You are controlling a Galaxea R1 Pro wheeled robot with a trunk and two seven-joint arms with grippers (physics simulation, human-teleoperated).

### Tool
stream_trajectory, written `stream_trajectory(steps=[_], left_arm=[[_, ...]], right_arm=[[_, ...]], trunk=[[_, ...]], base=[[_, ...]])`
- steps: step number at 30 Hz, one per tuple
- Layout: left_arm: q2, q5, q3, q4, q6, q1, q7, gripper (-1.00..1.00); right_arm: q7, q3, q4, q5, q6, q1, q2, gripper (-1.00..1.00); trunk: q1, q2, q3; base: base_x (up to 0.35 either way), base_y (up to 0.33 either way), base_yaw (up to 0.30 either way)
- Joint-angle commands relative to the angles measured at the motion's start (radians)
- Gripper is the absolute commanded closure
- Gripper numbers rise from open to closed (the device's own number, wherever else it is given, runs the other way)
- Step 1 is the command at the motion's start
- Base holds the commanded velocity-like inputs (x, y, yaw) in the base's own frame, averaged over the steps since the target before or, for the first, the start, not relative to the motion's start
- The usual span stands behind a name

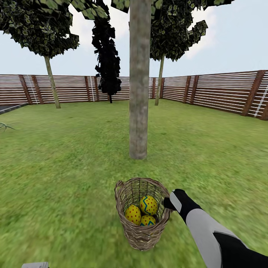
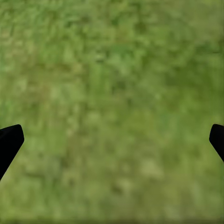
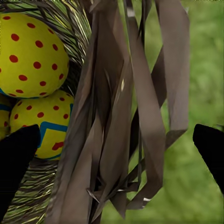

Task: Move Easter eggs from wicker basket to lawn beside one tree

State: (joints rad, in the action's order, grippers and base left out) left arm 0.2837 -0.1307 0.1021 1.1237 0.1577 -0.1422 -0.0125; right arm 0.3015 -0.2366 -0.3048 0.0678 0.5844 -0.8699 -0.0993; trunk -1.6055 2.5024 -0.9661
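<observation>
A round brown woven wicker basket (image 1: 142, 214) stands upright on the mottled green lawn (image 1: 67, 160), low in the head view at about 6 o'clock. Inside it lie three yellow Easter eggs: one with red dots (image 1: 133, 214) at 9 o'clock in the basket, one with a blue zigzag band and red dots (image 1: 148, 205) at 1 o'clock, and a third with a blue zigzag (image 1: 147, 220) at 5 o'clock.

Beyond the basket, at 12 o'clock, rises the thick grey-brown trunk of a tree (image 1: 139, 80). A brown slatted wooden fence (image 1: 223, 91) closes the garden behind it.

The right gripper (image 3: 116, 144) sits at the basket's rim at 3 o'clock; its jaws are spread apart, straddling the woven wall, one finger inside near the eggs.

The left gripper (image 2: 114, 140) hangs over bare grass, jaws wide apart and holding nothing.
</observation>
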Motion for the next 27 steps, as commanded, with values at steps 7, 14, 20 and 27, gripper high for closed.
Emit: stream_trajectory(steps=[7, 14, 20, 27], left_arm=[[0.0, -0.01, 0.001, 0.009, 0.006, 0.0, -0.001, -1.0], [0.0, -0.01, 0.002, 0.023, 0.007, -0.02, -0.001, -1.0], [0.0, -0.01, 0.003, 0.077, 0.008, -0.06, -0.001, -1.0], [0.0, -0.01, 0.004, 0.08, 0.008, -0.063, -0.001, -1.0]], right_arm=[[0.007, -0.001, -0.002, 0.007, 0.003, -0.005, 0.0, 1.0], [0.007, -0.003, -0.001, 0.007, 0.003, -0.012, 0.0, 1.0], [0.007, -0.003, -0.002, 0.007, 0.003, -0.012, 0.001, 1.0], [0.007, -0.003, -0.001, 0.007, 0.003, -0.012, 0.0, 1.0]], trunk=[[0.0, 0.0, -0.001], [0.0, 0.0, -0.001], [0.0, 0.0, -0.001], [0.0, 0.0, -0.001]], base=[[0.0, 0.0, 0.0], [0.0, 0.0, 0.0], [0.0, 0.0, 0.0], [0.0, 0.0, 0.0]])
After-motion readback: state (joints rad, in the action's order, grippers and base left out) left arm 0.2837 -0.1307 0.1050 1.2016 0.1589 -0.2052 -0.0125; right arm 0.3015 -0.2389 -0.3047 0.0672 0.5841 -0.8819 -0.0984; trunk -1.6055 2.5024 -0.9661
